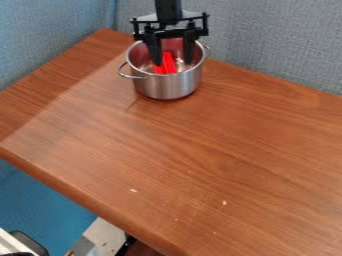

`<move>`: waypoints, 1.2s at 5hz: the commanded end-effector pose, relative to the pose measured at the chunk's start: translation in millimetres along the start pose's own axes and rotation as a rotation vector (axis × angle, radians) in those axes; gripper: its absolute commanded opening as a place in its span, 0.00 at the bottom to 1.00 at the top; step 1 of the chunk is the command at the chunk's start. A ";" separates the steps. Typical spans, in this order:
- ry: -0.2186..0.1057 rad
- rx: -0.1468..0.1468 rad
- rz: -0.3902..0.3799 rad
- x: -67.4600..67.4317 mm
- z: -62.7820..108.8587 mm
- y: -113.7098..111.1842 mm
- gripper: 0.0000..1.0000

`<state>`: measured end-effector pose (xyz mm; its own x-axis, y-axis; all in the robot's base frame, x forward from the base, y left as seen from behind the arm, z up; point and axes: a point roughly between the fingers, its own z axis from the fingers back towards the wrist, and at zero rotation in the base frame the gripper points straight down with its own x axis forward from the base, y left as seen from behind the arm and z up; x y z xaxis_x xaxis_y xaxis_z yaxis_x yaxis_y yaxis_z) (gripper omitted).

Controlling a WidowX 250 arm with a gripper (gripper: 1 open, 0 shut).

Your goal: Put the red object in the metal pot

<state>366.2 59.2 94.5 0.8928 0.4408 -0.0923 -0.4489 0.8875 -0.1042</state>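
The metal pot stands at the far side of the wooden table, small and shiny, with a handle showing on its left. The red object is inside the pot, leaning against the inner wall, with only part of it showing. My black gripper hangs straight down over the pot's mouth. Its two fingers are spread wide, one near each side of the rim, and its jaws are open with nothing gripped between them. The red object sits right at the left finger, apart from the right one.
The brown wooden table stretches from the pot toward the camera. A blue-grey textured wall rises right behind the pot. The table's front and left edges drop off to the floor.
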 end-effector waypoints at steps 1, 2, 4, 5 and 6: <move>-0.058 -0.011 -0.008 6.4 18.0 -3.1 1.00; -0.076 -0.022 0.001 15.2 23.5 0.0 1.00; -0.094 0.011 0.024 22.5 17.7 7.1 1.00; -0.103 0.022 0.030 25.7 17.7 9.7 1.00; -0.113 0.036 0.039 28.8 15.9 12.8 1.00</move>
<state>380.9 78.0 84.6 0.8780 0.4759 -0.0508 -0.4783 0.8766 -0.0537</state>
